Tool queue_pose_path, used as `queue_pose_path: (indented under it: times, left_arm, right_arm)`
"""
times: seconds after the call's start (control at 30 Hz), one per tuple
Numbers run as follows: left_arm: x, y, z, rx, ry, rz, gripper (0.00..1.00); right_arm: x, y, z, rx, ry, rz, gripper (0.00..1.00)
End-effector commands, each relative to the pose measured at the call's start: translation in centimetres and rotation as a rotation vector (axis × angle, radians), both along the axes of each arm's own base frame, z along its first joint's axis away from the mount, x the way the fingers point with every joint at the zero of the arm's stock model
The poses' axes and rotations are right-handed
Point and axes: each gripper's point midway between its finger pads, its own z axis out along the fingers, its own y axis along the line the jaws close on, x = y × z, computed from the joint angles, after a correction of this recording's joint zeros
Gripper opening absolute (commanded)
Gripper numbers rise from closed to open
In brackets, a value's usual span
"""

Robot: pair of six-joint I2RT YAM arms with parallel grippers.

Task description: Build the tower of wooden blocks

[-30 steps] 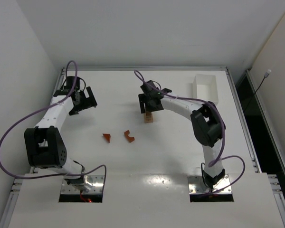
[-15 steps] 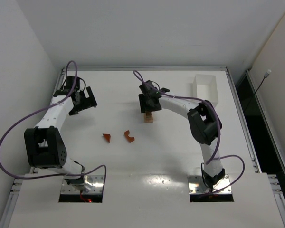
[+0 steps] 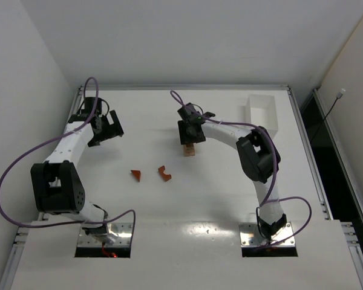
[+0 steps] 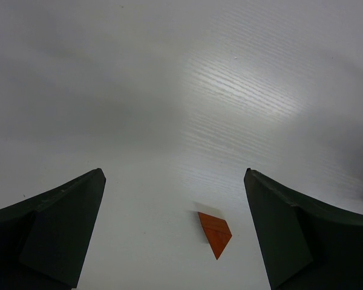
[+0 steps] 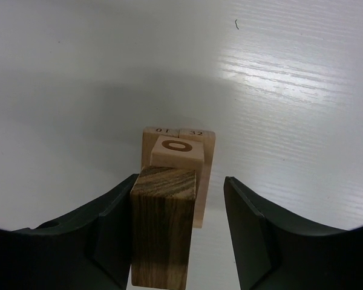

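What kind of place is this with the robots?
Probably a robot lab bench: a white table walled by white panels, two white-and-black robot arms bolted to it, and a small pale wooden block stack.

This looks like a robotics lab test cell, not a home or shop: a bare white table (image 3: 187,199) edged with aluminium rails (image 3: 187,87) and boxed in by plain white panels (image 3: 169,42). Two white robot arms (image 3: 69,142) are bolted to metal plates (image 3: 118,229) at its near edge, with purple cables (image 3: 12,163) looping free.

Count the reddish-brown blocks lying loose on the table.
2: a wedge left of centre and an arch piece just to its right. No more can be seen under the right claw.
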Motion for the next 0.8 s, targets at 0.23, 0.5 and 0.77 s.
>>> queue_pose_path:
  times: [0.23,0.5,0.77]
  left_arm:
    - [0.9,0.1,0.8,0.013,-0.038,-0.006,1.0]
    - [0.9,0.1,0.8,0.013,-0.038,-0.006,1.0]
    - [0.1,0.3,0.9,0.022,-0.04,0.0,1.0]
  right_arm:
    - [1.5,1.0,1.5,0.056,-0.033,-0.014,0.56]
    - [1.4,1.3,2.0,0.058,-0.035,-0.04,0.57]
    - [1.4,2.6,4.6,0.131,-0.061,0.026,0.69]
